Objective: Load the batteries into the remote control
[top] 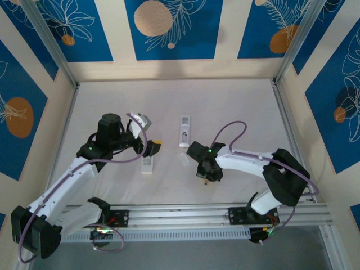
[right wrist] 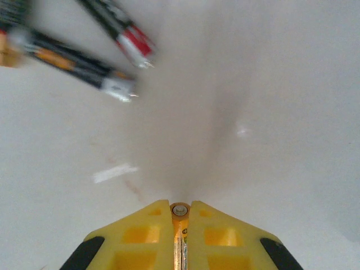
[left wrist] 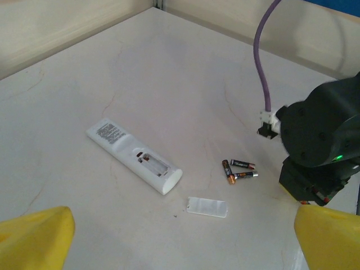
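Looking along our right gripper [right wrist: 180, 206], we find it clamped tight on one battery [right wrist: 179, 211], low over the table [right wrist: 270, 112]. Our left gripper [top: 153, 148] stands wide apart, holding nothing. Three loose batteries [left wrist: 243, 163] lie near the table's middle, beside the open-backed remote [left wrist: 135, 156] and its cover [left wrist: 207, 207].

The worktop [left wrist: 169, 67] carries two remotes, one open-backed remote [left wrist: 134, 163] and a second remote [top: 147, 164], one loose battery cover [left wrist: 206, 207], three loose batteries [left wrist: 243, 163], and a fourth battery [right wrist: 179, 211] clamped between the right fingers [right wrist: 225, 239].
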Robot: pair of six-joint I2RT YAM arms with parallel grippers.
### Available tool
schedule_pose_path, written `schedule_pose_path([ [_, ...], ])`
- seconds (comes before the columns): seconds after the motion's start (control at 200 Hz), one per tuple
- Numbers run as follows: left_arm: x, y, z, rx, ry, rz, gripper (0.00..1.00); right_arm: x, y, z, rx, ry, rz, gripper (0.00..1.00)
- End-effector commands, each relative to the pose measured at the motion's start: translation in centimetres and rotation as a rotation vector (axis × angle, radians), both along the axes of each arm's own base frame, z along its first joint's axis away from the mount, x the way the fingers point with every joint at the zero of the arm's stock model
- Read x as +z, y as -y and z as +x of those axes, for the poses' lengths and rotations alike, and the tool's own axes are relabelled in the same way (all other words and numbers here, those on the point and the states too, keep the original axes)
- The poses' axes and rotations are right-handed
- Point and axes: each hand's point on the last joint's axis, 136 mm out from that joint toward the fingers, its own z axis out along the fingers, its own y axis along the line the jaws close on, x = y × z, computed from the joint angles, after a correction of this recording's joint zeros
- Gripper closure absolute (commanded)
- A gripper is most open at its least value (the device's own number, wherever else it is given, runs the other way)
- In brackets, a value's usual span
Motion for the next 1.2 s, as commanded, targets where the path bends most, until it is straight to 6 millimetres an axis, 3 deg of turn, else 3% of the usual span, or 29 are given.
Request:
schedule_pose_path([
  [0.0,0.5,0.1,-0.1,-0.006,0.035,0.000,0.00,6.5,-1.6,4.3,0.085,0.262,0.037,0.90],
  [0.1,0.3,-0.6,0.7,0.054,0.040,0.024,0.00,10.6,-3.3,8.7,0.157,0.474,0.033,0.89],
  [0.21,0.2,-1.4,1.2,0.110,0.040,0.044,0.00,12.8,-5.2,13.2,0.203,0.607,-0.012,0.88],
  [0.325,0.3,-2.1,1.6,0.162,0.042,0.059,0.00,12.6,-7.0,17.1,0.212,0.643,-0.022,0.88],
  [0.45,0.2,-3.0,2.0,0.213,0.051,0.087,0.00,10.6,-8.6,19.7,0.225,0.622,-0.037,0.87],
  [0.675,0.5,-3.4,1.9,0.226,0.072,0.096,0.00,6.7,-9.4,21.4,0.207,0.551,-0.038,0.86],
  [1.195,0.5,-3.3,1.9,0.222,0.071,0.094,0.00,2.4,-10.1,21.7,0.177,0.445,-0.018,0.86],
])
